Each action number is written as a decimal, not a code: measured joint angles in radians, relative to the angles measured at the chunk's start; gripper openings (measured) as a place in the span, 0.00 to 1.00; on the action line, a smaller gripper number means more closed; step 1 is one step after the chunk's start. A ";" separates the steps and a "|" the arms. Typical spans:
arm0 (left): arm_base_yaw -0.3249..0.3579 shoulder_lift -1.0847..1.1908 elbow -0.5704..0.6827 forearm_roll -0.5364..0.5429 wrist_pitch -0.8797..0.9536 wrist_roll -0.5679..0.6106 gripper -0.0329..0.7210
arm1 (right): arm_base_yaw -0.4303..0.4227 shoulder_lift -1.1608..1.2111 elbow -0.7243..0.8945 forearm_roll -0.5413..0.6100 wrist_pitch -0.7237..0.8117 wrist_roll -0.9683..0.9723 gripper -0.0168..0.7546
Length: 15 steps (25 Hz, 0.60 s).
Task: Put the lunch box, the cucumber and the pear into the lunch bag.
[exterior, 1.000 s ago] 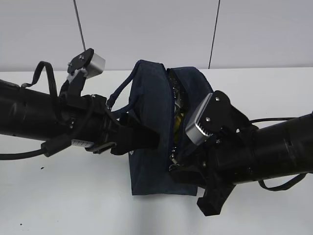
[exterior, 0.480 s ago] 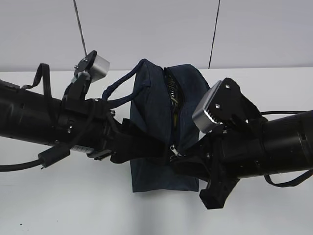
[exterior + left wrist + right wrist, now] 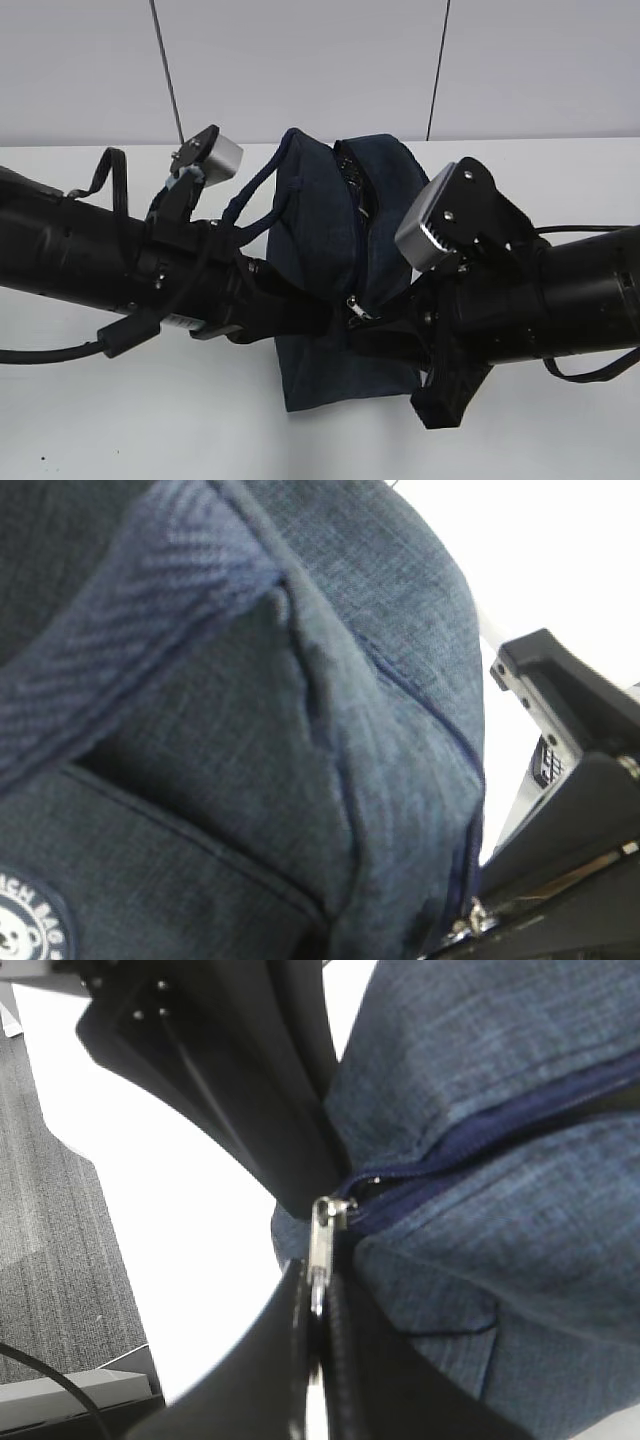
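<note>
The dark navy lunch bag (image 3: 320, 230) stands in the middle of the white table, and its fabric fills the left wrist view (image 3: 300, 730). My right gripper (image 3: 378, 328) is shut on the metal zipper pull (image 3: 320, 1235) at the bag's near end, also seen in the exterior view (image 3: 352, 305). My left gripper (image 3: 300, 312) presses into the bag's near left side and seems shut on its fabric; its jaws are hidden in its own view. The lunch box, the cucumber and the pear are out of sight.
The bag's loop handle sticks out from its left side, behind my left gripper. The white table (image 3: 120, 420) runs to a pale wall behind. In the right wrist view the table edge and grey floor (image 3: 60, 1220) lie to the left.
The bag's top opening has narrowed, and the yellow inside no longer shows. My left arm moved right and pushed the bag's near end right. The right gripper kept hold of the pull.
</note>
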State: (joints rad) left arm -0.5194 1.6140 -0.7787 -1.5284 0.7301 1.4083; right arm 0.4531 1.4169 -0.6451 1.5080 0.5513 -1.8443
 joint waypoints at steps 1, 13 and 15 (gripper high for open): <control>0.000 0.000 -0.001 0.001 -0.003 0.000 0.04 | 0.000 -0.001 0.000 -0.001 0.000 0.000 0.03; -0.006 0.000 -0.007 0.062 -0.059 0.002 0.02 | 0.000 -0.098 0.004 -0.011 -0.058 0.000 0.03; -0.006 0.000 -0.007 0.087 -0.079 0.002 0.02 | 0.000 -0.115 0.004 -0.004 -0.064 0.000 0.03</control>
State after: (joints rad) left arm -0.5252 1.6140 -0.7856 -1.4411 0.6510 1.4107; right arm 0.4531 1.3015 -0.6412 1.5035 0.4870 -1.8443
